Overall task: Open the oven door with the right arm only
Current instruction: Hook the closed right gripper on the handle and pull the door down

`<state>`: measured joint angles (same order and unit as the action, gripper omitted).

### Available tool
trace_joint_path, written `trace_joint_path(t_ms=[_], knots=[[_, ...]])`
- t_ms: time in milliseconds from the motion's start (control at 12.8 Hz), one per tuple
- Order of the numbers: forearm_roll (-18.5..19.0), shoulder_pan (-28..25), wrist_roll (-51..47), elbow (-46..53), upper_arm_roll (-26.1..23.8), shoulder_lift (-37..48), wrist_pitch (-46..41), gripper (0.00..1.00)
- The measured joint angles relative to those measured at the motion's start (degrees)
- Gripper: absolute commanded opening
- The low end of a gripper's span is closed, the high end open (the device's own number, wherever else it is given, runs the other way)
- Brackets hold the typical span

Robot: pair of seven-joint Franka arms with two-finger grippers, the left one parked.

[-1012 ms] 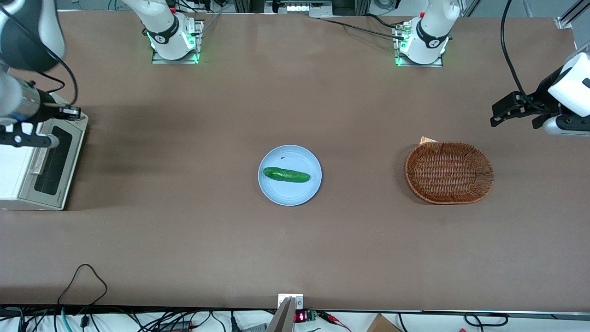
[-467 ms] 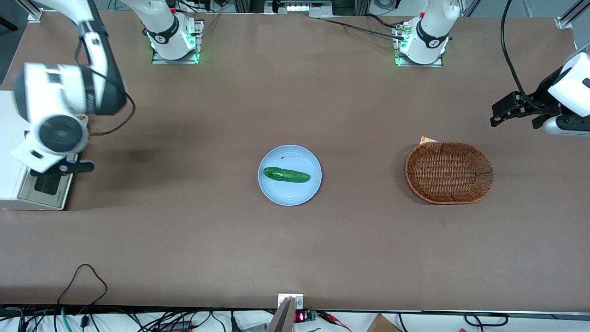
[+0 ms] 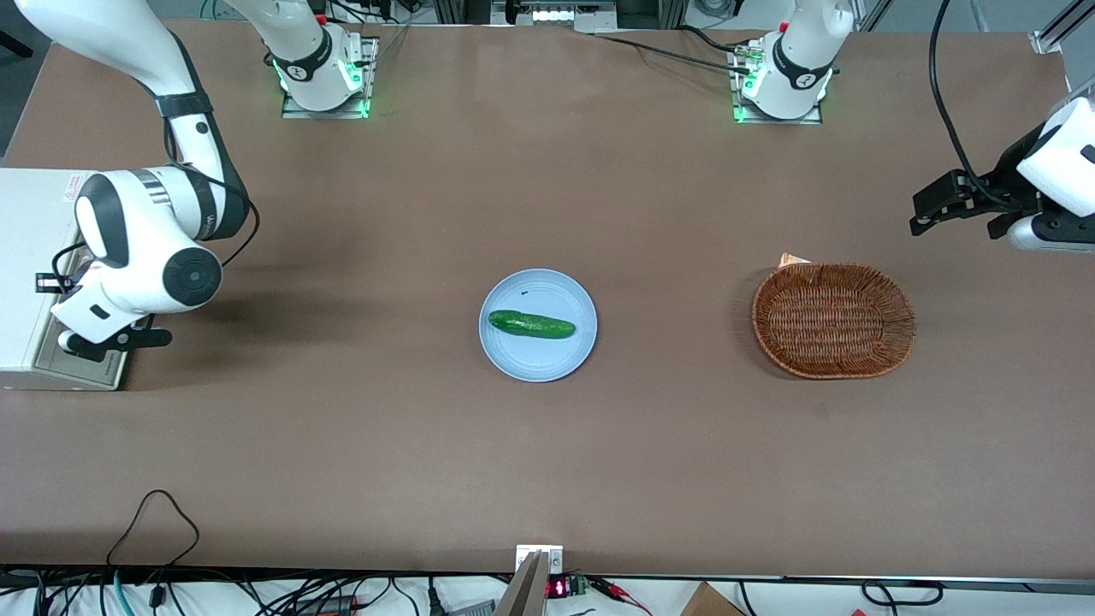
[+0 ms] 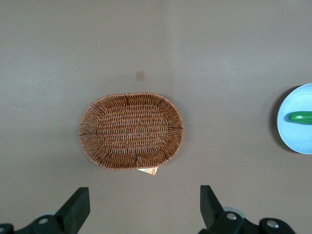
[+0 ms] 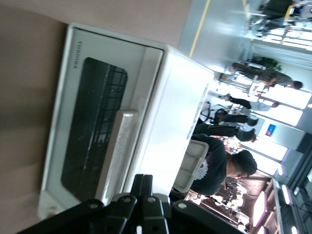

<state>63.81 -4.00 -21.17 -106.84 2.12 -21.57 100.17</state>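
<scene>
Boxy cream-white toaster oven [image 3: 38,278] at the working arm's end of the brown table [image 3: 547,462]; silver-grey framed oven door [image 5: 95,131] with dark glass window shut flush against the oven body, silver bar handle [image 5: 117,151] untouched

White jointed right arm [image 3: 150,235] bent over the oven, hiding most of the door from the front camera

Black two-finger gripper [image 3: 120,340] low in front of the oven door, close to the handle; in the wrist view, fingers [image 5: 144,192] pressed together, nothing between them

Step in hand, as judged: approach to the handle, door not yet opened

Risks:
- Closed fingers pushed into the handle or glass instead of hooking the bar
- Contact too near one end of the handle: slip off the bar
- Pull along a straight line against the bottom hinge: light oven dragged or tipped

Well apart from the oven: round blue plate [image 3: 538,325] with green cucumber [image 3: 531,324], oval wicker basket [image 3: 834,320] toward the parked arm's end
</scene>
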Motion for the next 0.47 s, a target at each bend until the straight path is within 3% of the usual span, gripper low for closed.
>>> trace_joint_path(t_ms=[156, 467], knots=[[3.22, 1.28, -5.51, -2.04, 0.06, 0.02, 1.67, 0.0], [4.91, 1.58, -11.41, -4.94, 0.05, 0.06, 3.16, 0.0]])
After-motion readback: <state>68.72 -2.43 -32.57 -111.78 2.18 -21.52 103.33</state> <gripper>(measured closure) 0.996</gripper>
